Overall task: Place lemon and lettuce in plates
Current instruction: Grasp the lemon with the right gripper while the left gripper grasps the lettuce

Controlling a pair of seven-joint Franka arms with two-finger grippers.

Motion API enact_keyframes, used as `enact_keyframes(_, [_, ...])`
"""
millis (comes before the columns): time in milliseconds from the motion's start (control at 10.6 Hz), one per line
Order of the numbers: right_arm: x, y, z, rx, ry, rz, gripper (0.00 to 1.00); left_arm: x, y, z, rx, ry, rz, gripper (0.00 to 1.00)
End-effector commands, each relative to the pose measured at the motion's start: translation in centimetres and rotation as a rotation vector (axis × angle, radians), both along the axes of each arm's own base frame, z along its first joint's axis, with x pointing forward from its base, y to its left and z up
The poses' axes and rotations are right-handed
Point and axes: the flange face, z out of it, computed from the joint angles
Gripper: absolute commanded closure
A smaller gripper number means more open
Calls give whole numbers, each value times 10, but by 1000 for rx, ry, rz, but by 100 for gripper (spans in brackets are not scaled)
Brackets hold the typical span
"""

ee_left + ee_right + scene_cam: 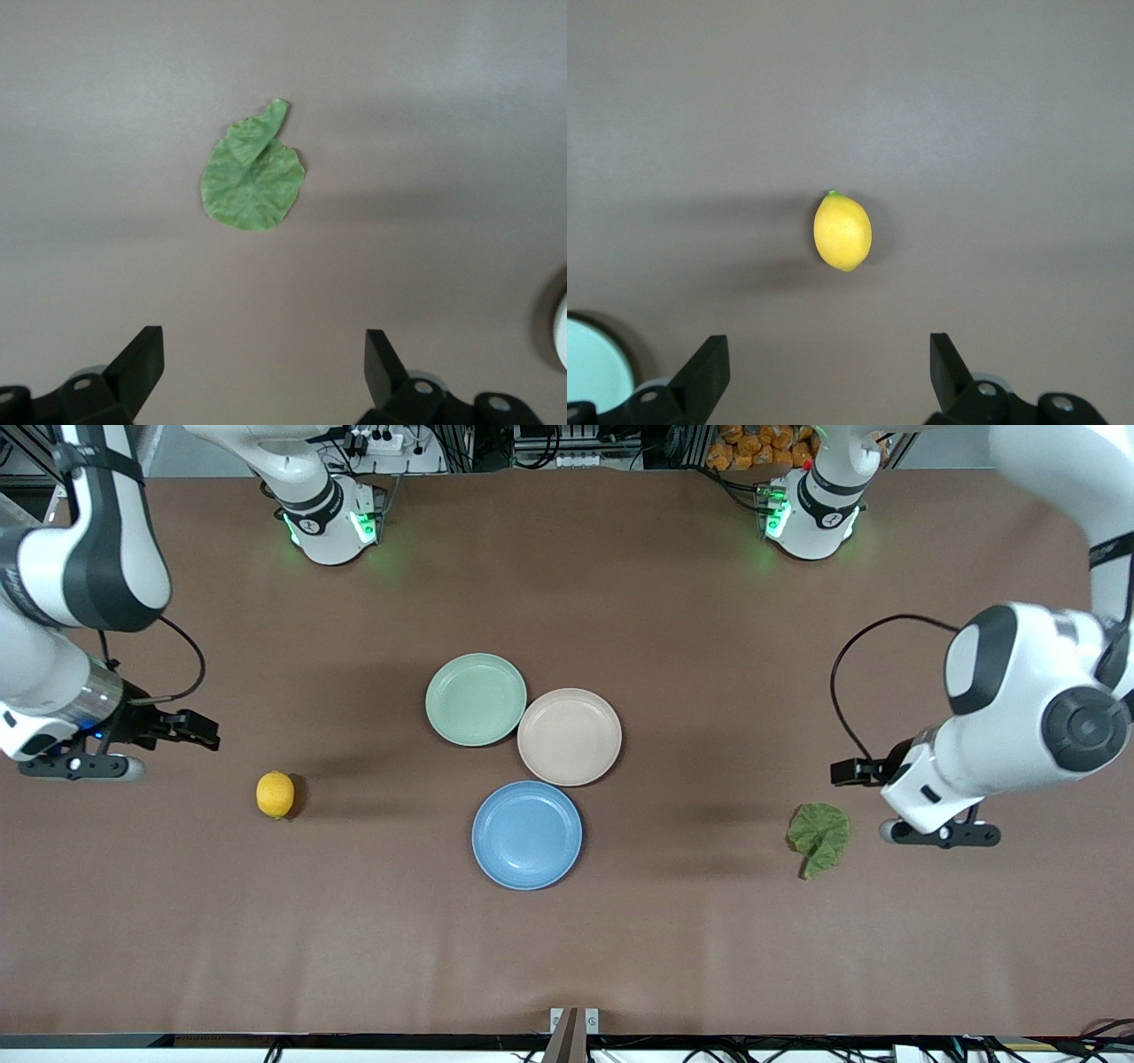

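So I'm sitting at the very start of this one, nothing picked up yet. The lemon (pixel 275 794) is lying on the bare table (pixel 567 957) toward my right arm's end, well apart from the plates, and the lettuce (pixel 819 837) is lying flat toward my left arm's end, also well clear of them. The blue plate (pixel 527 835) and the beige-pink plate (pixel 570 736) are sitting empty mid-table, touching or nearly so, with a mint-green plate (pixel 476 699) just beside the pink one that I'm judging isn't part of the job.

How I'm thinking of doing the pick well: for the lemon, I'm wanting to come straight down and close across its narrow width, not its long axis, since I'd guess it'll roll out otherwise. The lettuce looks like the fiddly one. It's thin and flat against the table, so I'm figuring I need to go low and pinch at the crinkled raised fold or the stem.

Hands: my right gripper (pixel 824 372) is hanging over the table near the lemon, fingers spread wide, holding nothing, touching nothing. My left gripper (pixel 261 367) is hanging near the lettuce, same deal: wide apart, empty, the leaf lying clear of the fingertips.
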Motion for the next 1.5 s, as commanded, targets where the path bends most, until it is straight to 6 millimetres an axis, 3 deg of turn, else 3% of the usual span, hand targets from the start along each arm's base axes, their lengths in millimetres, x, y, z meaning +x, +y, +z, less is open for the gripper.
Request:
enact_keyframes(0, [-8, -2, -31, 10, -19, 20, 0, 12, 6, -22, 11, -35, -21, 0])
enact_keyframes(282, [-11, -1, -90, 6, -2, 48, 0, 25, 11, -86, 52, -27, -49, 0])
enact_keyframes(658, [-3, 8, -159, 1, -11, 76, 0, 28, 8, -140, 45, -8, -68, 0])
enact_keyframes(940, [-4, 5, -192, -2, -29, 73, 0, 30, 14, -159, 48, 0, -168, 0])
enact_keyframes(1221, [-6, 4, -220, -7, -60, 71, 0, 34, 8, -165, 33, -48, -185, 0])
enact_keyframes(1409, [-9, 3, -237, -10, -80, 70, 0, 36, 1, -203, 27, -66, -221, 0])
